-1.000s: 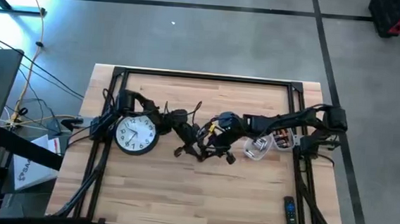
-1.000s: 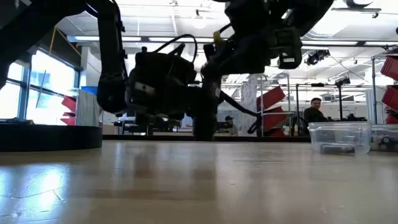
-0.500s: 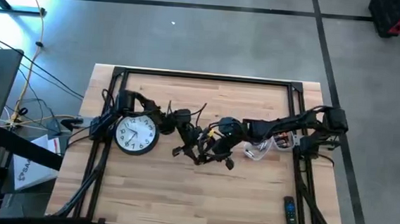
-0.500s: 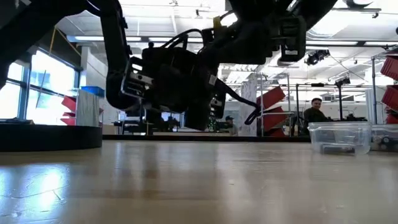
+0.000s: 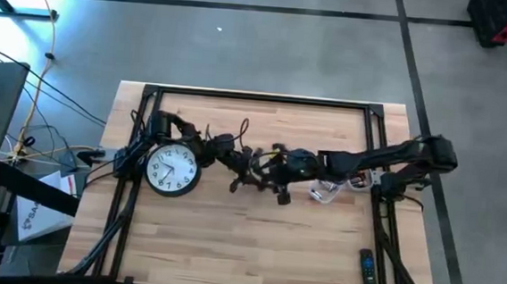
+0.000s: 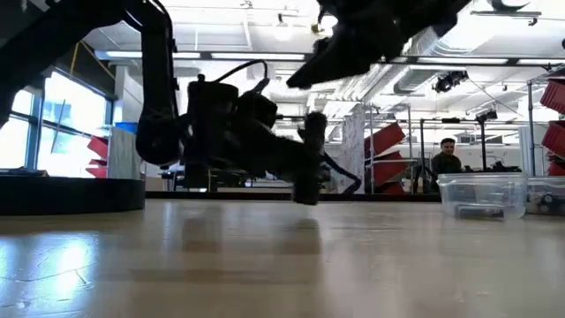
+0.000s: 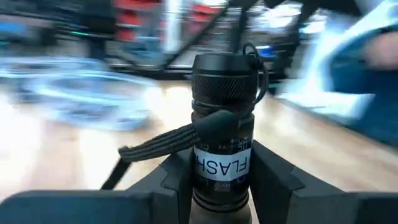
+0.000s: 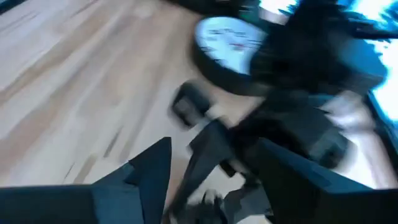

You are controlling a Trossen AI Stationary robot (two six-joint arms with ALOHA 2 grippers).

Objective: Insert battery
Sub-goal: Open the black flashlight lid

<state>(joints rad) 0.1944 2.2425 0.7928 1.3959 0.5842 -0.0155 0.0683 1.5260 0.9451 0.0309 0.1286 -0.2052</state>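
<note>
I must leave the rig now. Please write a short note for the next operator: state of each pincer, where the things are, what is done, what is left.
Left pincer: shut on the black flashlight, held above mid-table.
Right pincer: close beside the flashlight at table centre; motion blur hides whether it is open or holds anything.
Clear container with batteries: right side of the table. Wall clock: left side. Remote: near right corner.
Done: flashlight picked up.
Left: cannot confirm a battery is inserted; check first.
</note>
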